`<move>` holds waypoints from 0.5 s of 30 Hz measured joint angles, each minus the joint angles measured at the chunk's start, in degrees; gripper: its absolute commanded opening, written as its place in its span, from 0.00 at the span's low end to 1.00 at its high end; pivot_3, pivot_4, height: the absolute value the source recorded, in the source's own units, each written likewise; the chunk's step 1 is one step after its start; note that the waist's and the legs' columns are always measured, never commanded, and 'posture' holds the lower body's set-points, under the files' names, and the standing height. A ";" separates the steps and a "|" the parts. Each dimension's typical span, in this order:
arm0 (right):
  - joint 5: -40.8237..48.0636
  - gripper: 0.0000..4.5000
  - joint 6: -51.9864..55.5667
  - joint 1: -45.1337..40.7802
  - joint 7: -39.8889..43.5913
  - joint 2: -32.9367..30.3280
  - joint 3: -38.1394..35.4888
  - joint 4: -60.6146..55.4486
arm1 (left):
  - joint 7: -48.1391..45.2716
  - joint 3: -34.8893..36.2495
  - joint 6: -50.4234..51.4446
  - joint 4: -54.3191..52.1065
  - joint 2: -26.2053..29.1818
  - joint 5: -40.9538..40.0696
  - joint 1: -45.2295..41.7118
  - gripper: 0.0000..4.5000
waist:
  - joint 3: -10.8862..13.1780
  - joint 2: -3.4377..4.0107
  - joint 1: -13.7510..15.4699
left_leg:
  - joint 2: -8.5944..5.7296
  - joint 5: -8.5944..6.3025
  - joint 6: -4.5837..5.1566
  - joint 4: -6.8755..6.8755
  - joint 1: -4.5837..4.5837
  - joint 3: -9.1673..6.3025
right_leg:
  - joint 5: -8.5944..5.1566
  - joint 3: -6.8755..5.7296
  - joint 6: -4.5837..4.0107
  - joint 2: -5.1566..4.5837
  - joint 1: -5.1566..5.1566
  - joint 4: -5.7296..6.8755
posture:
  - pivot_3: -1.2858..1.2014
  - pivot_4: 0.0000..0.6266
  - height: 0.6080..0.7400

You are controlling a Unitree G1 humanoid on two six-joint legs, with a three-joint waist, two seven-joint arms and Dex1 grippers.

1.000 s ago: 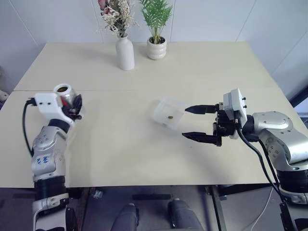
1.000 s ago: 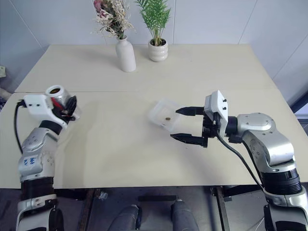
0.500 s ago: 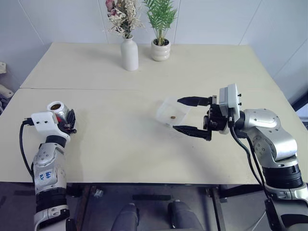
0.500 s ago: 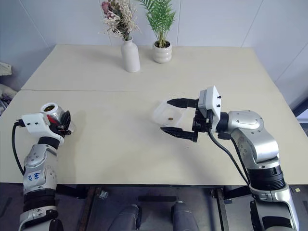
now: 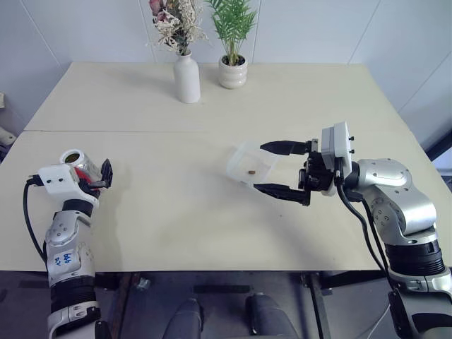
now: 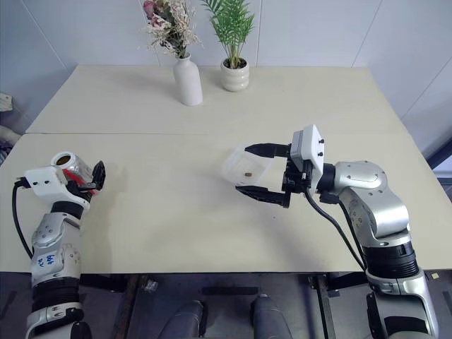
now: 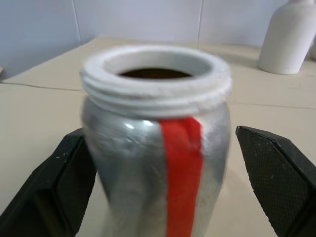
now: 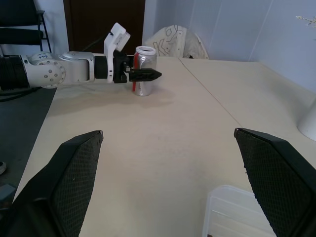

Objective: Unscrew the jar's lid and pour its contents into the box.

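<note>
While the left arm reaches forward near the worktop's (image 5: 176, 212) left edge, its left pincer (image 7: 163, 182) stands spread on either side of the jar (image 7: 155, 143), and both fingers (image 7: 276, 177) appear clear of the metal in the left wrist view. That jar stands upright on the worktop with its mouth uncapped, a red strip running down its side. From the right wrist view the jar (image 8: 143, 70) is seen far across the surface, with the left arm lying level to the left of it and one black finger crossing in front of it.

Bent across the front of the body, the right arm points leftward and level, its right pincer (image 5: 274, 169) wide and holding nothing. One finger hangs over the far rim of the box (image 5: 248, 164), the other lies along its near side; whether they touch it cannot be told. This shallow clear box sits near the middle of the worktop with the contents (image 5: 250, 171), a tiny brownish piece, inside.

At the far edge stand a white vase (image 5: 187, 78) with dried flowers and a white plant pot (image 5: 232, 71) with a green plant.
</note>
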 measured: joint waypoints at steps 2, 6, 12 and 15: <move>-0.01 1.00 -0.01 0.00 0.25 -0.03 -0.01 0.24 | -1.10 0.46 0.31 -4.02 1.38 -0.29 1.78 1.00 | 0.00 0.00 0.05 | 0.00 0.00 0.00 -0.05 0.00 0.00 | 0.00 -0.01 0.00 0.00 -0.01 -0.03 | 0.52 0.24 1.00; -0.08 1.00 -0.03 0.01 0.72 -0.09 -0.02 0.63 | -3.29 1.68 0.56 -10.92 3.12 -1.16 4.63 1.00 | 0.00 0.00 0.16 | -0.01 0.00 0.00 -0.09 0.00 0.02 | 0.00 -0.03 -0.01 -0.02 0.04 -0.11 | 0.52 0.24 1.00; -0.09 1.00 -0.03 0.66 0.82 -0.53 -0.14 1.27 | -6.70 4.86 0.38 -16.58 6.34 -3.38 7.13 1.00 | 0.00 0.00 0.11 | 0.04 0.04 -0.04 -0.28 0.01 0.05 | 0.03 -0.11 -0.06 0.02 0.04 -0.27 | 0.52 0.24 1.00; -0.09 1.00 -0.04 0.98 0.82 -1.00 -0.36 1.51 | -9.38 5.42 0.76 -20.05 8.85 -5.55 6.39 1.00 | 0.00 0.00 0.13 | 0.00 0.15 -0.03 -0.53 0.05 0.09 | 0.04 -0.12 -0.08 -0.04 0.04 -0.41 | 0.52 0.24 1.00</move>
